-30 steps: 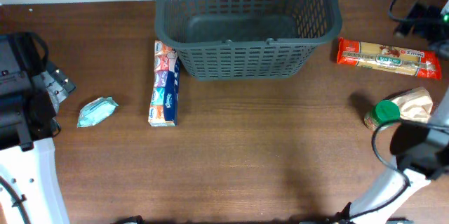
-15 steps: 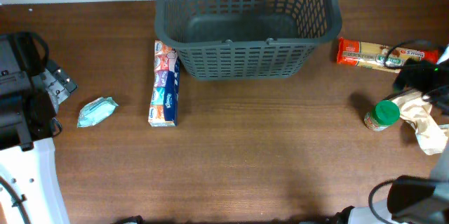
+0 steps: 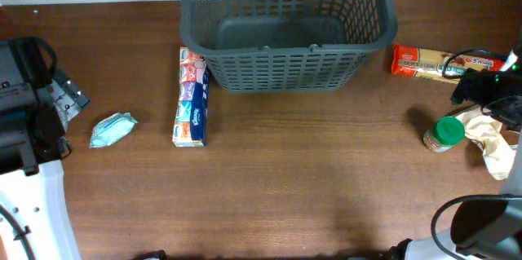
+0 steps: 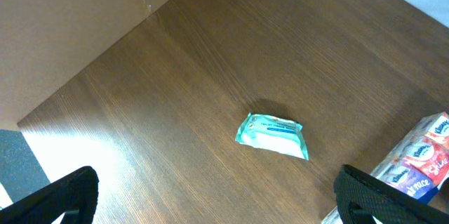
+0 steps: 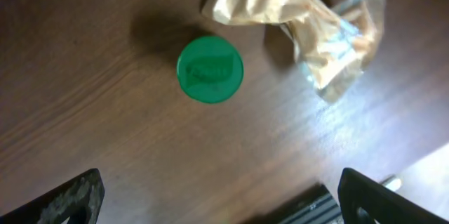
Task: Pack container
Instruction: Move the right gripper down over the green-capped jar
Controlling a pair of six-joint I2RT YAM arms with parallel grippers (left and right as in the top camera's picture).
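The container [image 3: 289,49], a large dark grey slotted basket, stands empty at the far middle of the table. My right gripper [image 5: 224,203] is open and empty, hovering above a green-lidded jar [image 5: 210,69] and a crumpled beige bag [image 5: 309,20]. In the overhead view the right wrist [image 3: 489,89] is at the right edge, just beyond the jar [image 3: 444,133] and the bag [image 3: 489,136]. My left gripper [image 4: 214,199] is open and empty, above the table near a teal wipes pack [image 4: 272,134].
A long tissue pack [image 3: 190,97] lies left of the basket and also shows in the left wrist view [image 4: 421,164]. The wipes pack [image 3: 112,129] lies further left. An orange pasta packet [image 3: 440,63] lies right of the basket. The left arm base [image 3: 24,105] fills the left edge.
My right arm has swung back from the pasta packet towards the jar and the bag. The objects and the left arm have not moved.
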